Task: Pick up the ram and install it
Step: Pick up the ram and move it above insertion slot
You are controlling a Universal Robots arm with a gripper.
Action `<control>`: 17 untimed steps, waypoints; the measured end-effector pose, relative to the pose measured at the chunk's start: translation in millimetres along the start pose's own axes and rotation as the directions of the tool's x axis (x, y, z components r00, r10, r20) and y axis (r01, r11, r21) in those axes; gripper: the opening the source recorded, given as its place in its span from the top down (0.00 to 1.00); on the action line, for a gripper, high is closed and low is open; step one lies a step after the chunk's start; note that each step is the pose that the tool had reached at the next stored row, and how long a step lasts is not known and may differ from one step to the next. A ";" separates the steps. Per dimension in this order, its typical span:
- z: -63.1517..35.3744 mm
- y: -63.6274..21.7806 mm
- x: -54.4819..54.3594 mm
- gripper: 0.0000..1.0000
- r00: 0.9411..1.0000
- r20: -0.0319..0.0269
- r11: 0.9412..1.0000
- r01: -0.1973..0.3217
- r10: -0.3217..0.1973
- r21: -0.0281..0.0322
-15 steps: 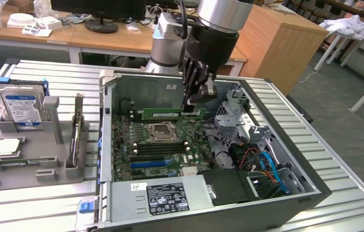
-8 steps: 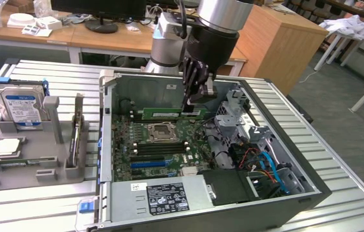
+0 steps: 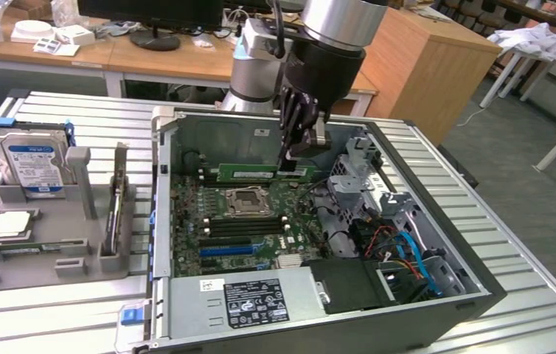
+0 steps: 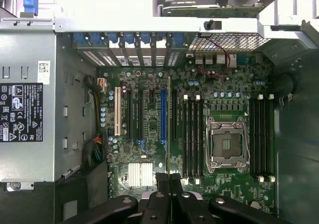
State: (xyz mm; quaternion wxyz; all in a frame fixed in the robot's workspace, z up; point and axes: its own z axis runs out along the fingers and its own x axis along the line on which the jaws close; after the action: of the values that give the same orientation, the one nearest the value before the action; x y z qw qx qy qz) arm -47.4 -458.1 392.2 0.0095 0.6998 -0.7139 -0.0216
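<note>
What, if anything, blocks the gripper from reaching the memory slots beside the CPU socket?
Probably yes: the gripper, shut on the ram, hangs over the open case, and nothing covers the memory slots.

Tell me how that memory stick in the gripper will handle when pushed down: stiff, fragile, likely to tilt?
Probably stiff: the memory stick juts out level from the gripper without sagging. Likely light, being a thin board. Held near one end, it may tilt if pressed.

Wooden desks (image 3: pixel 175 66), grey floor (image 3: pixel 514 158)
</note>
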 end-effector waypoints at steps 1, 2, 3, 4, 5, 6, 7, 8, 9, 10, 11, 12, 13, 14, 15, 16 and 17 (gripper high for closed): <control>0.0 0.0 -0.5 0.88 1.000 0.000 1.000 0.000 0.000 0.000; 0.1 0.1 -1.1 0.88 1.000 0.000 1.000 0.000 0.000 0.000; 0.1 0.1 -1.7 0.88 1.000 0.000 1.000 0.000 0.000 0.000; 0.2 0.1 -2.3 0.88 1.000 0.000 1.000 -0.001 0.001 0.000; 0.2 0.2 -3.0 0.88 1.000 0.000 1.000 -0.001 0.001 0.000; 0.3 0.2 -3.7 0.88 1.000 0.000 1.000 -0.001 0.001 0.000; 0.2 0.2 -4.5 0.88 1.000 0.000 1.000 -0.001 0.001 0.000; 0.3 0.2 -5.2 0.88 1.000 0.000 1.000 -0.001 0.001 0.000; 0.3 0.2 -5.9 0.88 1.000 0.000 1.000 -0.001 0.001 0.000; 0.4 0.2 -6.6 0.88 1.000 0.000 1.000 -0.001 0.001 0.000; 0.4 0.3 -7.4 0.88 1.000 0.000 1.000 -0.002 0.002 0.000; 0.4 0.3 -8.2 0.88 1.000 0.000 1.000 -0.002 0.002 0.000; 0.5 0.3 -9.0 0.88 1.000 0.000 1.000 -0.002 0.002 0.000; 0.5 0.3 -9.8 0.88 1.000 0.000 1.000 -0.002 0.002 0.001; 0.6 0.3 -10.6 0.88 1.000 0.000 1.000 -0.003 0.003 0.001; 0.7 0.3 -11.6 0.88 1.000 0.000 1.000 -0.003 0.003 0.001; 0.8 0.3 -12.7 0.88 1.000 0.000 1.000 -0.003 0.003 0.001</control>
State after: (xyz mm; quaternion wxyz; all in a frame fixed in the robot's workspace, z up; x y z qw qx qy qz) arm -47.5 -445.4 391.7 0.0091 0.6987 -0.7151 -0.0215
